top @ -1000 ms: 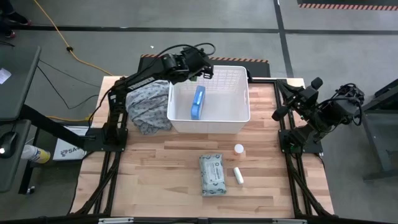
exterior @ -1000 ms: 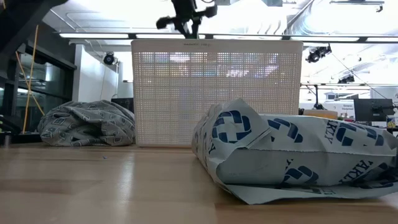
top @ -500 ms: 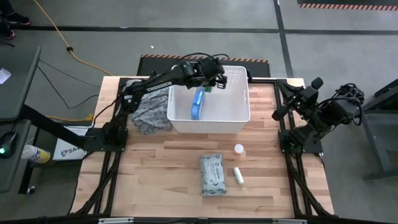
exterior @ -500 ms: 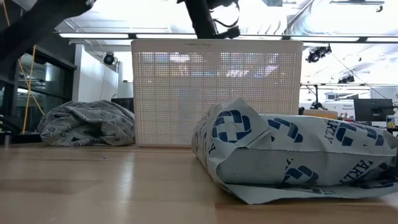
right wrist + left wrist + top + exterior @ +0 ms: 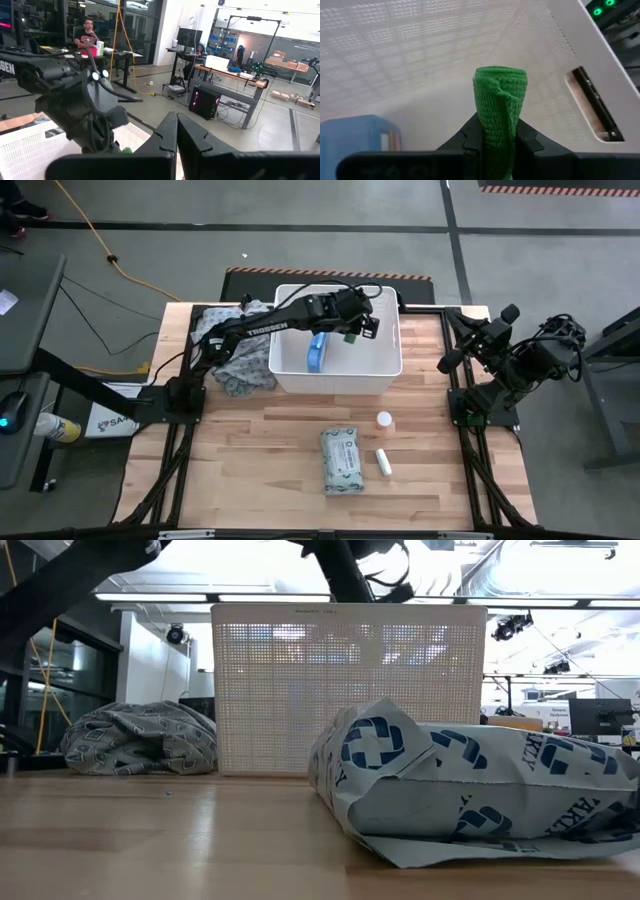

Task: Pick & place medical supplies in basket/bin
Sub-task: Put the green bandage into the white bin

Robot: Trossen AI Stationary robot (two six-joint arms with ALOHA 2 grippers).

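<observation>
Left wrist view alone shows left gripper [image 5: 496, 145] clamping green bar [image 5: 499, 107] inside basket [image 5: 385, 365]; right gripper [image 5: 176, 131] closed, off-table.

basket [image 5: 385, 370] top open | blue-white packet [image 5: 318, 352] inside | cloth [image 5: 240, 360] beside

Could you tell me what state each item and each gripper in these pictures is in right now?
left gripper: shut on the green bar, over the basket.
green bar: held upright between the fingers.
basket: upright, open-topped.
blue-white packet: lying inside the basket.
grey-white soft pack: lying on the table.
orange-capped vial: on the table.
white tube: lying on the table.
cloth: crumpled beside the basket.
right gripper: shut, empty, parked at the table's side.
</observation>
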